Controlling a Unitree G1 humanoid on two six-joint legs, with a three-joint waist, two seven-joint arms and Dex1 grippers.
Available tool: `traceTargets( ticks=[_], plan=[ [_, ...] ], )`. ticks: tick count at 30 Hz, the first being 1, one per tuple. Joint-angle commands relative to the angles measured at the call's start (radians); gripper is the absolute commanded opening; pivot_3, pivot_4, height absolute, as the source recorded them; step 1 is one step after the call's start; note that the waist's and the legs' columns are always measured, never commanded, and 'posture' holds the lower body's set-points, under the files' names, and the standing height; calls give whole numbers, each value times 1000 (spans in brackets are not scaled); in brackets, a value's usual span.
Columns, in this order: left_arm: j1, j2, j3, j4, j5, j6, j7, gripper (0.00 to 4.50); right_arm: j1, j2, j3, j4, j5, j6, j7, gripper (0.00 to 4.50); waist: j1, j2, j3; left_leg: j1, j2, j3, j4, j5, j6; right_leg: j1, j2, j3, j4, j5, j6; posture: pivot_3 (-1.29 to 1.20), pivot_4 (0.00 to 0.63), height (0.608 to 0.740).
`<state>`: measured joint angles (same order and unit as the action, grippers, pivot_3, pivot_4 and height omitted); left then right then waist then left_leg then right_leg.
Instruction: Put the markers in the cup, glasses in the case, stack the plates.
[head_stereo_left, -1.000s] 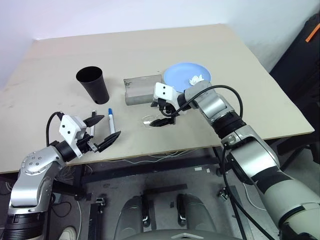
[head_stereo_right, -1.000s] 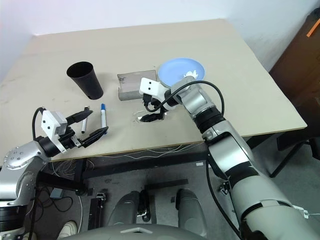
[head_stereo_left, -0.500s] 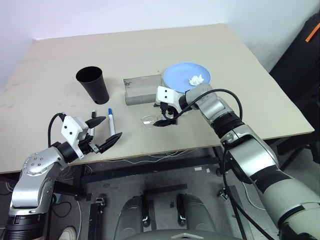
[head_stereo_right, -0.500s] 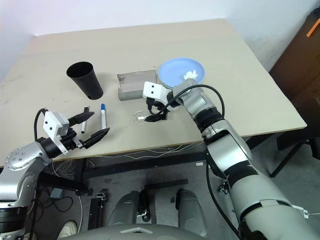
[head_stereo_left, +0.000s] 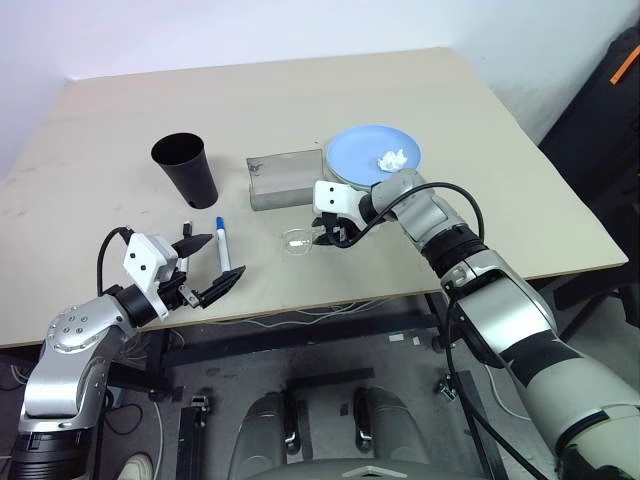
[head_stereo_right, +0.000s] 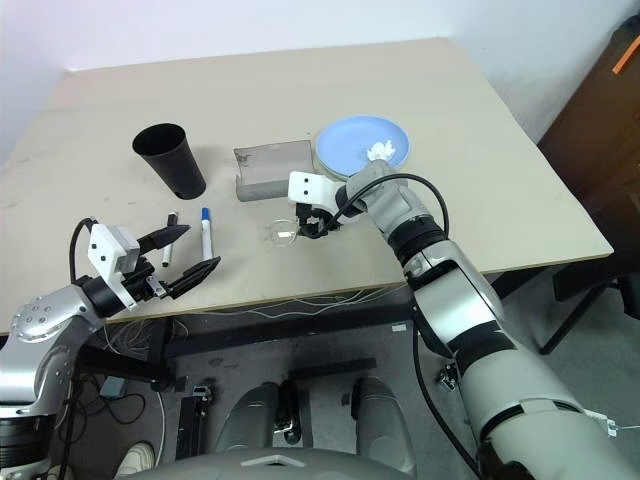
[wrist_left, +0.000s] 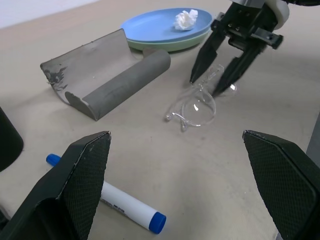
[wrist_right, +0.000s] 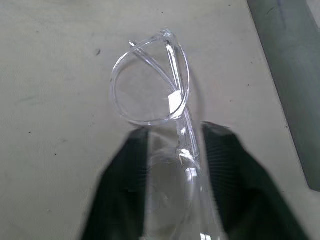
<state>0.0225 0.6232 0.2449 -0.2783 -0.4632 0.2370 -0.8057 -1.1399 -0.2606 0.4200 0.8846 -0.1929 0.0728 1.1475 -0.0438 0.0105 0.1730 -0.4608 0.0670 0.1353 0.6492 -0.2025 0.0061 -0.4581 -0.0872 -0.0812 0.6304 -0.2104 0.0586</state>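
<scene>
Beside the case (head_stereo_left: 283, 178), glasses (head_stereo_left: 297, 241) lying flat.

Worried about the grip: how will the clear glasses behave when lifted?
The glasses look thin and glossy, so probably light and slippery between the right gripper fingers. The slim frame likely flexes. Held at one lens, they may tilt.

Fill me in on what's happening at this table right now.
A two-armed robot is tidying a table. Its right gripper has its fingers on either side of the clear glasses, which lie on the table in front of the open grey case. The left gripper hangs open near the table's front edge, beside the two markers. The black cup stands with nothing visibly in it. The blue plate sits on the green one with a paper wad on it.
</scene>
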Motion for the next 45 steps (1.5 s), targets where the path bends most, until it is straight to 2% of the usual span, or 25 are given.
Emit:
traceTargets(
  ticks=[1, 2, 3, 13, 21, 27, 30, 36, 41, 45],
  plan=[
    [-2, 2, 4, -37, -11, -3, 0, 4437, -19, 5, -13, -30, 2, -17, 11, 387, 0, 0, 0, 0, 0, 0, 0, 0, 0, 0, 0, 0, 0, 0, 0, 0, 150, 740],
    [-1, 2, 4, -38, -11, -3, 1, 4437, -20, 6, -14, -30, 2, -14, 12, 43, 0, 0, 0, 0, 0, 0, 0, 0, 0, 0, 0, 0, 0, 0, 0, 0, 150, 740],
    [-1, 2, 4, -39, -11, -2, 2, 4437, -21, 6, -15, -31, 2, -13, 13, 13, 0, 0, 0, 0, 0, 0, 0, 0, 0, 0, 0, 0, 0, 0, 0, 0, 150, 740],
    [0, 1, 1, -37, -10, -1, 1, 4437, -20, 6, -24, -57, 14, 19, 36, 13, 0, 0, 0, 0, 0, 0, 0, 0, 0, 0, 0, 0, 0, 0, 0, 0, 150, 740],
    [-5, 1, 2, -25, -10, -4, 2, 4437, -137, 2, -131, -56, 95, 13, 28, 13, -1, 0, 0, 0, 0, 0, 0, 0, 0, -1, 0, 0, 0, 0, 0, 0, 150, 740],
    [-16, -6, -5, -17, -4, -9, 6, 4437, -273, 79, -223, 94, 121, -45, -156, 13, -1, -1, 0, 0, 0, 0, -1, 0, 0, -1, 0, 0, 0, 0, 0, 0, 150, 740],
    [-21, -10, -9, -16, -1, -11, 9, 4437, -334, 130, -252, 222, 102, -97, -335, 13, 0, -1, 0, 0, 0, 0, -1, 0, -1, -1, 0, 0, 0, 0, 0, 0, 150, 740],
    [-12, -15, -4, -24, 0, -18, 19, 4437, -386, 207, -265, 363, 74, -176, -537, 13, -2, -1, 0, -1, 0, 1, -2, 0, -1, -1, 0, 0, -1, 0, 0, 0, 150, 740],
    [8, -14, 5, -43, -2, -20, 32, 4437, -383, 239, -256, 408, 36, -240, -653, 13, -2, -1, 0, -1, 0, 1, -2, 0, -1, -2, 0, 0, -1, 0, 0, 0, 150, 740],
    [28, -11, 16, -59, -4, -21, 43, 4437, -359, 257, -241, 425, 2, -287, -676, 13, -1, -1, 0, -1, 0, 0, -2, 0, -1, -1, 0, 0, -1, 0, -1, 0, 150, 740]
  ],
)
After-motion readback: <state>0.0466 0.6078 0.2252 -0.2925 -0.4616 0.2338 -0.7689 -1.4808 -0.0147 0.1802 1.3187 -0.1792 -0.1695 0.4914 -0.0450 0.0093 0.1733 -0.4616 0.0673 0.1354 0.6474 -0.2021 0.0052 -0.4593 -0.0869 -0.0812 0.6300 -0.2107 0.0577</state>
